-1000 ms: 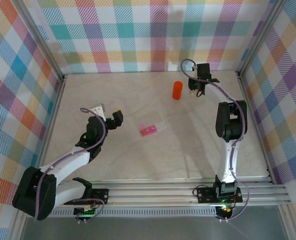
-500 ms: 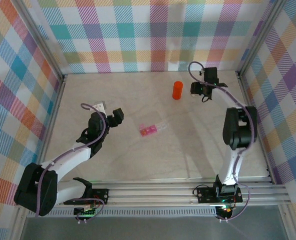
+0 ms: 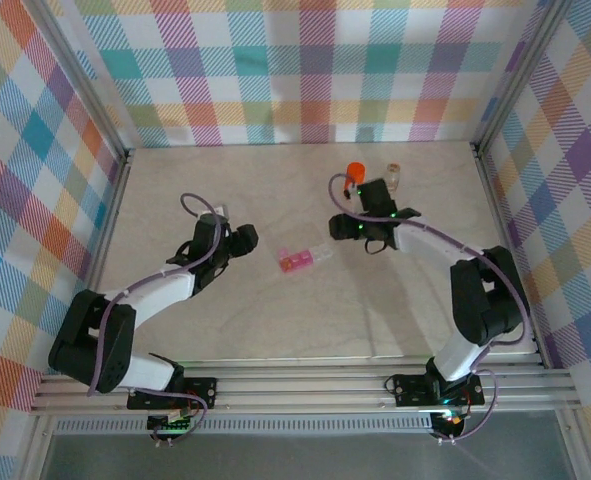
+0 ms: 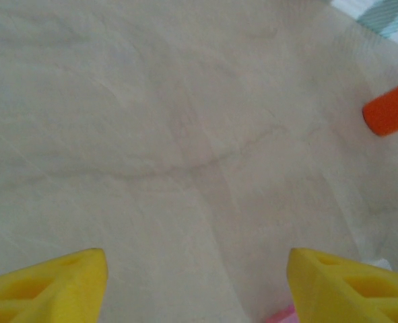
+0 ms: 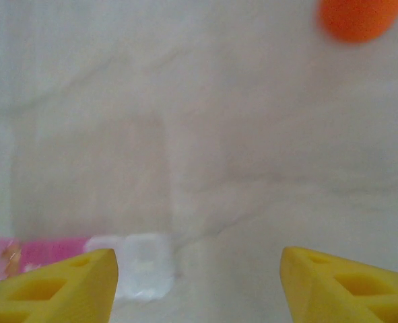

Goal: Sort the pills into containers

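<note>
My table (image 3: 275, 190) is pale and marbled. A pink pill box (image 3: 297, 261) lies flat near its middle. Toward the far edge, right of centre, sit an orange bottle (image 3: 355, 171) and, near it, a small pale object (image 3: 393, 175).

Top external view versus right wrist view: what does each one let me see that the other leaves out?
From above: the left tool and the plaid walls. From the wrist: the right tool up close, its yellow fingertips standing apart. Shared: the pink pill box and the orange bottle.
</note>
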Controlling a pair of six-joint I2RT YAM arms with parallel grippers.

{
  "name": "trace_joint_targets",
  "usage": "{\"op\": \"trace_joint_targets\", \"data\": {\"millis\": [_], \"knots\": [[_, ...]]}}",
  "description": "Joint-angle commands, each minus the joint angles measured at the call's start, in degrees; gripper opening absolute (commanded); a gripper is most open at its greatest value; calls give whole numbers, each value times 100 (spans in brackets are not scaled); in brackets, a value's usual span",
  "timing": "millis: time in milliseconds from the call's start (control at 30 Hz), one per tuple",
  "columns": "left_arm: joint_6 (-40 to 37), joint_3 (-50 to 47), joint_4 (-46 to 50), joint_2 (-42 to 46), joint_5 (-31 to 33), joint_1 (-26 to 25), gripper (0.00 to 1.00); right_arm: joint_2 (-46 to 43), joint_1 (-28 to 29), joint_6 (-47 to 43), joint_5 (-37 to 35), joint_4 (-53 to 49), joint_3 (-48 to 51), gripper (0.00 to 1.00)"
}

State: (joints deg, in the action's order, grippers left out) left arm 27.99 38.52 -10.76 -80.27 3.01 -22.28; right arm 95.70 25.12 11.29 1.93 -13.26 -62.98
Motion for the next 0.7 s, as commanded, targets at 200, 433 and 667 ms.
{"op": "trace_joint_targets", "data": {"millis": [200, 433, 667], "knots": [[490, 88, -97, -297, -508, -52, 64, 875, 245, 81, 738, 345, -97, 66], [471, 272, 119, -450, -391, -118, 62, 1108, 439, -12, 859, 331, -131, 65], [439, 637, 323, -849, -542, -182, 57, 1266, 589, -318, 931, 274, -212, 61]]}}
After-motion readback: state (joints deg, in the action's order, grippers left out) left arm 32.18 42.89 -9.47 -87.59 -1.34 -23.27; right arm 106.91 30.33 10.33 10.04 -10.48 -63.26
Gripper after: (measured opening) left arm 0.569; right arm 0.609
